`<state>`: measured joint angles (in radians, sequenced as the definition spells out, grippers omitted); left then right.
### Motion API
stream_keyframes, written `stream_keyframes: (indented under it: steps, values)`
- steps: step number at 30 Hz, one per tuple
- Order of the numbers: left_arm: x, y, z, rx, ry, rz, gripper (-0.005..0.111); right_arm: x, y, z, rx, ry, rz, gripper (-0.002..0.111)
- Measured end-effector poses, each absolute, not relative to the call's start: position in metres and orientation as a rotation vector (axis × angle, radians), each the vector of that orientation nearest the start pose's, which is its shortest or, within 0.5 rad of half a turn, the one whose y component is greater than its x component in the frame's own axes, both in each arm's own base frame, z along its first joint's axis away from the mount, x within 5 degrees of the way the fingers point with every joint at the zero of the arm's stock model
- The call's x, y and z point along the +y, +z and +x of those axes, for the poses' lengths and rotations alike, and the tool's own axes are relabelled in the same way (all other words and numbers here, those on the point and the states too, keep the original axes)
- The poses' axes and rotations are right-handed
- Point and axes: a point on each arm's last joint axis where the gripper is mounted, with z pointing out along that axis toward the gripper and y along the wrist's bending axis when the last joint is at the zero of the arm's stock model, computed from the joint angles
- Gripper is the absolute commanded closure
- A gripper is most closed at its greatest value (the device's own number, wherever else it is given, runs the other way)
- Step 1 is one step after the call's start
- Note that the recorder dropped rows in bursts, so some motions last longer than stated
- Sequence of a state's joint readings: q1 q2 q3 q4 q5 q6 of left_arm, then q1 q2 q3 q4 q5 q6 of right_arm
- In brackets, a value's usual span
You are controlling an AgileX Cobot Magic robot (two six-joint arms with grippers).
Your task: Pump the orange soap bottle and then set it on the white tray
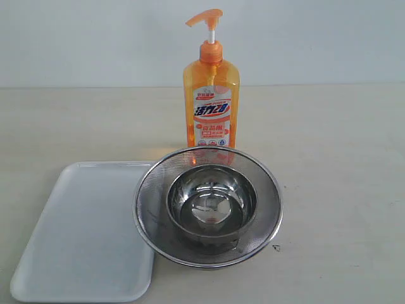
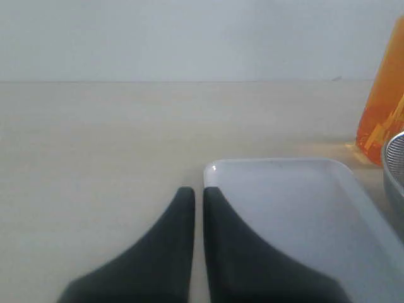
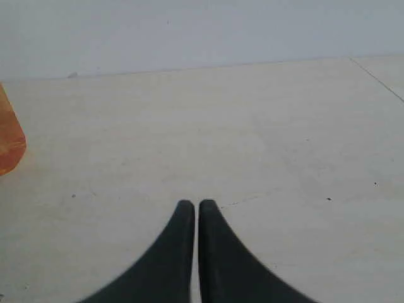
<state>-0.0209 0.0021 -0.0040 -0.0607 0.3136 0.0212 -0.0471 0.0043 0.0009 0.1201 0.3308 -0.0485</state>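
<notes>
The orange soap bottle (image 1: 211,95) stands upright at the back middle of the table, its pump head raised on a white stem. The white tray (image 1: 82,234) lies flat at the front left with nothing on it. Neither gripper shows in the exterior view. In the left wrist view my left gripper (image 2: 198,191) is shut, empty, its tips at the near corner of the white tray (image 2: 297,208), with the orange soap bottle (image 2: 383,101) far off at the frame's edge. My right gripper (image 3: 196,205) is shut over bare table; only a sliver of the orange soap bottle (image 3: 9,142) shows.
A round steel mesh strainer (image 1: 207,206) with a steel bowl (image 1: 211,199) inside it sits directly in front of the bottle, touching the tray's right edge. The strainer's rim (image 2: 394,164) shows beside the tray in the left wrist view. A pale wall runs behind the table.
</notes>
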Motion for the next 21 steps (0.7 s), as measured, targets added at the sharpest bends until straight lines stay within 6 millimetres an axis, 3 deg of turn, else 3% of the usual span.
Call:
stream_keyframes:
  steps: [12,21]
  values:
    - [-0.003,0.186,0.054,1.795,-0.058,-0.001,0.102,0.001,0.185,0.055,1.796,0.020,0.043,0.108]
    - [-0.003,0.186,0.054,1.795,-0.058,-0.001,0.102,-0.003,0.220,0.056,1.409,-0.038,0.048,0.108]
